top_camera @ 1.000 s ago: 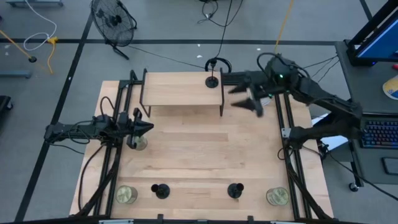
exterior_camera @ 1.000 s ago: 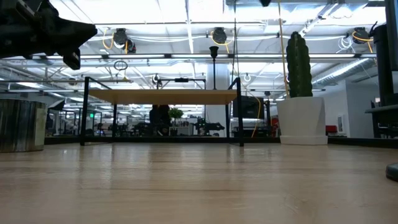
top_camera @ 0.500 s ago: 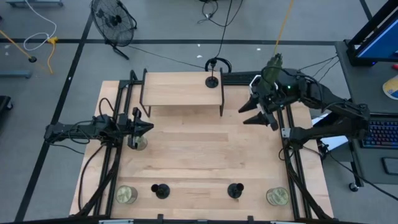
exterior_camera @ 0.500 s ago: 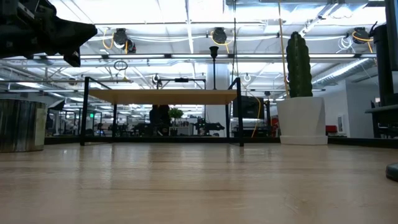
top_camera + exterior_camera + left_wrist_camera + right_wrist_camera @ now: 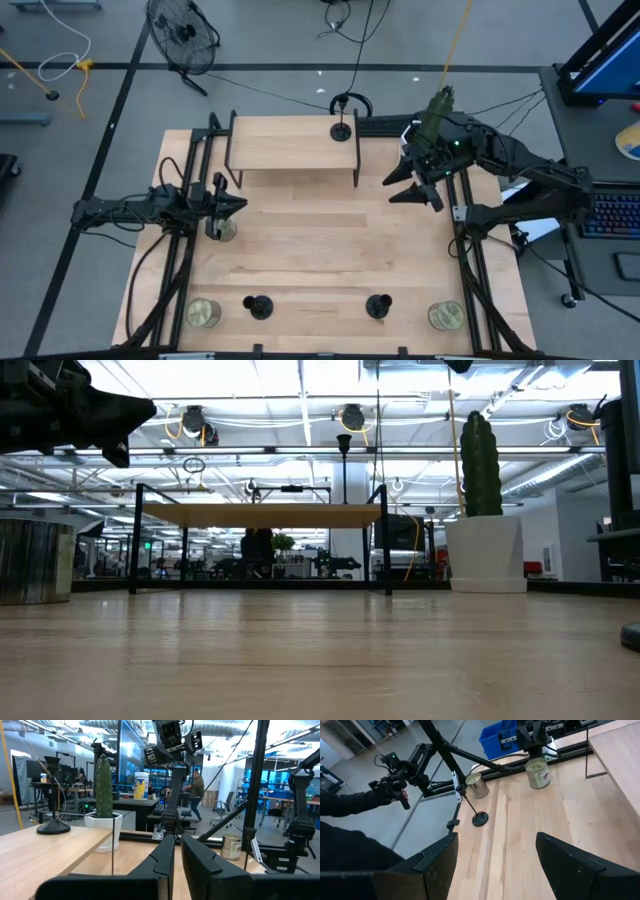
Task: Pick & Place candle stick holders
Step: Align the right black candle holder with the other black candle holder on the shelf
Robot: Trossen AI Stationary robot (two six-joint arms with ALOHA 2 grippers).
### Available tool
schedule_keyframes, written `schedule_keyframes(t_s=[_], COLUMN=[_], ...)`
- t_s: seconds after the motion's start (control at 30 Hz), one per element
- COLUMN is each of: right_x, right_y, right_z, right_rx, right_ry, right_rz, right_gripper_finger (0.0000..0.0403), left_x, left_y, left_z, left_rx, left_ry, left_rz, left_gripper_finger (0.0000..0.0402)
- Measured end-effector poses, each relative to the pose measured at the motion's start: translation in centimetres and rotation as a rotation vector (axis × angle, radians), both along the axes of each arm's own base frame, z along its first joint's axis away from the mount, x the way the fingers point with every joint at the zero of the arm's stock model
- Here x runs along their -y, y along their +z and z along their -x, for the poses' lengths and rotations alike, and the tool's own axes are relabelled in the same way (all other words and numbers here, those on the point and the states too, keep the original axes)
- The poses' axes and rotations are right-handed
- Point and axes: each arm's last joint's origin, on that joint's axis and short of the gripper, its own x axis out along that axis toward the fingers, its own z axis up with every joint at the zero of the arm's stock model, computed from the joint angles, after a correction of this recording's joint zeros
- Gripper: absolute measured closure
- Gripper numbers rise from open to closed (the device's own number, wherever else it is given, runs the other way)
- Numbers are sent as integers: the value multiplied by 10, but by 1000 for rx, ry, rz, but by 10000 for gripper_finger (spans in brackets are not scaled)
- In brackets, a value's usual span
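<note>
One black candle stick holder stands on its round base on the raised wooden shelf; it also shows in the left wrist view. Two more holders stand near the table's near edge. My right gripper hangs open in the air just right of the shelf, with nothing between its fingers. At the table's left side my left gripper waits shut and level, its fingers holding nothing.
Metal cans stand at the near left, the near right and under my left gripper. A cactus in a white pot stands to the right of the shelf. A person's hand with a device shows beyond the table.
My right gripper has drawn away from the shelf's right end, a little toward the table's near edge and down, rolling at the wrist. It has stayed open. The holder on the shelf has not moved.
</note>
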Motion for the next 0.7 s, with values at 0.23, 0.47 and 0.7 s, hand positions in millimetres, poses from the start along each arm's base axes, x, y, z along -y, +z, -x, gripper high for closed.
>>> schedule_keyframes(t_s=[0.23,0.47,0.7], right_x=[5,-4,-43], right_y=[-24,-61,-67], right_z=[-17,-24,-20], right_rx=[97,114,123], right_ry=[-17,9,-71], right_rz=[-20,12,133], right_gripper_finger=[140,140,140], left_x=[0,0,0], left_y=[0,0,0], left_z=[0,0,0], left_rx=[0,0,0], left_ry=[0,0,1], left_rz=[0,-1,-1], left_gripper_finger=[364,364,364])
